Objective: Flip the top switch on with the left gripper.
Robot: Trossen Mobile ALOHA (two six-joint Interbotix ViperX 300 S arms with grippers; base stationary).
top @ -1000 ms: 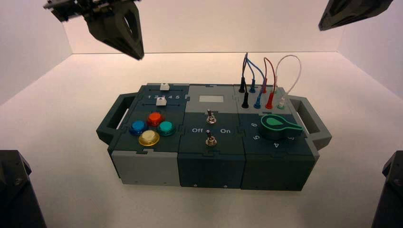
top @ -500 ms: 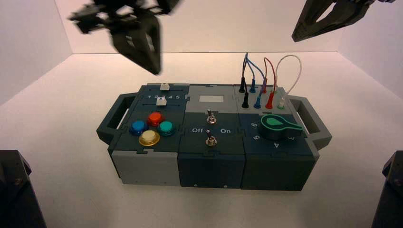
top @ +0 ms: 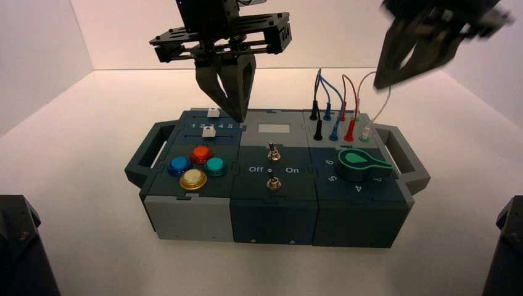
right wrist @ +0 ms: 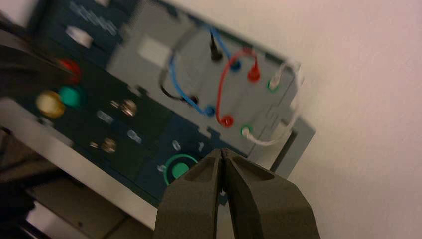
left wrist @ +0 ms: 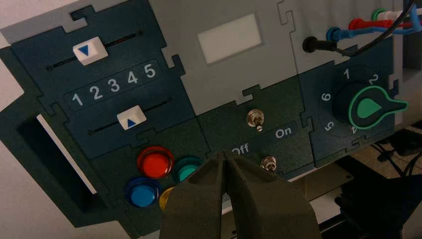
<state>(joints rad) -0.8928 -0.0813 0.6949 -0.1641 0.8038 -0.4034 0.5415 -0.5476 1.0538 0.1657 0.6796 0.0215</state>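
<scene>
While the left end effector [top: 242, 118] hangs over the box [top: 275, 213], its fingers are closed, tips together, nothing held. It sits above the seam between the slider section and the grey rectangular plate [top: 271, 139], clear of the top switch [top: 274, 154]. The top switch, a small silver toggle on a round nut base, is between that plate and the "Off On" lettering [left wrist: 261, 141]; can't call its lever position. The identical lower toggle [top: 273, 182] is on the lettering's other side.

Toward the box's left: red [top: 201, 153], blue [top: 179, 164], green [top: 216, 166] and yellow [top: 193, 179] buttons grouped in front of two white-capped sliders; upper cap [left wrist: 90, 51] and lower cap [left wrist: 132, 117] both near mid-track, "1 2 3 4 5" printed between.

Toward the right: black knob with green pointer [left wrist: 369, 107], aimed between 2 and 4. Behind it, black, blue, red and white wires [top: 354, 102] loop between plugs.

Right end effector [top: 377, 86] hovers above the wire side, closed, empty. Box rests on a pale bench [top: 111, 185].
</scene>
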